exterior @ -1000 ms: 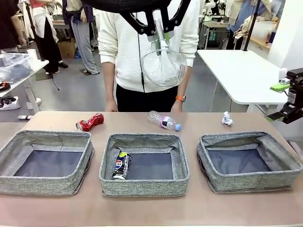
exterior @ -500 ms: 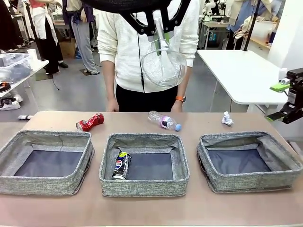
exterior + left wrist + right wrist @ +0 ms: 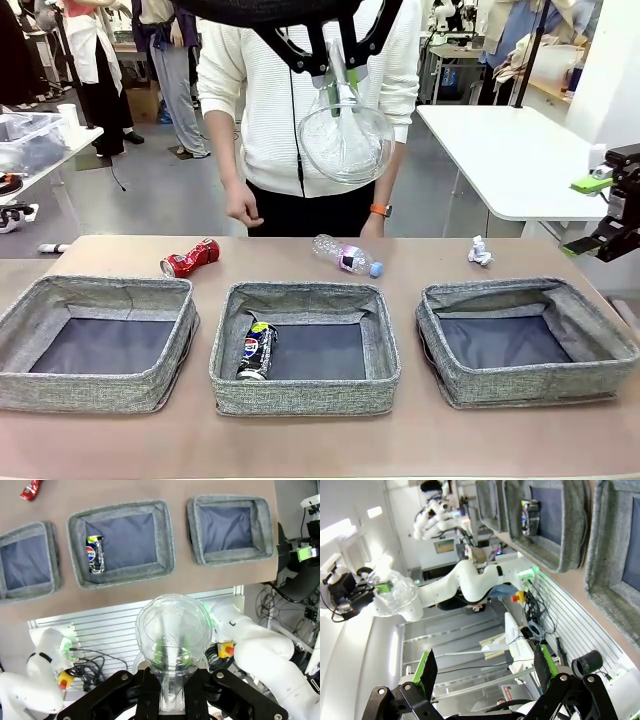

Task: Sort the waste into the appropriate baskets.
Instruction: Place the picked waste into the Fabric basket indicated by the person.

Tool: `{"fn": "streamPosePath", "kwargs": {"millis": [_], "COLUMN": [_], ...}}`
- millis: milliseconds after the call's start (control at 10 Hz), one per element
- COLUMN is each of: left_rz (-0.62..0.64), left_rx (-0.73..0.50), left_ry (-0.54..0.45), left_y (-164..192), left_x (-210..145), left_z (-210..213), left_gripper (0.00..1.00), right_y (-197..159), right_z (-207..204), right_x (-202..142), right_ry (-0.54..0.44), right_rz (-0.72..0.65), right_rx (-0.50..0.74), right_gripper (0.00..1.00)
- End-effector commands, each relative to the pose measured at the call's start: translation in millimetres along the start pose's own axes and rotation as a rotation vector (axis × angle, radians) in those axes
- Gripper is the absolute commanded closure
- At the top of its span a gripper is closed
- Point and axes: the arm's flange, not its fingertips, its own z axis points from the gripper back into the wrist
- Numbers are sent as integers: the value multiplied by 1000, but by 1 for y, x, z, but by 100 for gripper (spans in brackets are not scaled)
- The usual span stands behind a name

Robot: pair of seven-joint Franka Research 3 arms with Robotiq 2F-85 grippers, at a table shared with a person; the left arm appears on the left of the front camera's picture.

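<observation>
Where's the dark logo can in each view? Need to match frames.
Front: logo can lies in the left part of the middle basket.
Left wrist: logo can upper left, by the picture-left wall of that basket.
Right wrist: logo can near the top edge, right of middle.
Shared landmark: the middle basket, around the can in all three.

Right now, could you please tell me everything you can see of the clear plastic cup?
The clear plastic cup is see-through thin plastic, somewhat dented, and looks empty. It has a wide round rim and narrows toward its base. The left gripper is shut on the narrow base end, and nothing else touches the cup. It hangs high above the table, with its mouth turned downward and a little toward the robot's side. In the left wrist view its rim shows as a near-circle just beyond the fingers.
</observation>
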Motion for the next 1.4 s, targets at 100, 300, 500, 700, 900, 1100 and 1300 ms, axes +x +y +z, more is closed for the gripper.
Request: {"fn": "streamPosePath", "kwargs": {"millis": [100,300,500,700,900,1100,1300], "left_rz": [14,14,14,14,14,14,0], "left_rx": [-4,-4,-4,-4,-4,-4,0], "left_ry": [-12,-12,-12,-12,-12,-12,0], "left_y": [0,0,0,0,0,0,0], "left_x": [-1,-1,-1,-1,-1,-1,0], "left_z": [2,2,2,2,2,2,0], "left_gripper": [87,87,87,87,87,87,87], "right_y": [7,7,7,7,7,7,7], "right_z": [0,0,0,0,0,0,0], "right_x": [1,1,1,1,1,1,1], "right_ry": [-2,-2,-2,-2,-2,-2,-2], "right_rz": [-17,-17,-17,-17,-17,-17,-17], "right_rx": [14,14,14,14,14,14,14], "right_gripper": [0,0,0,0,0,0,0]}}
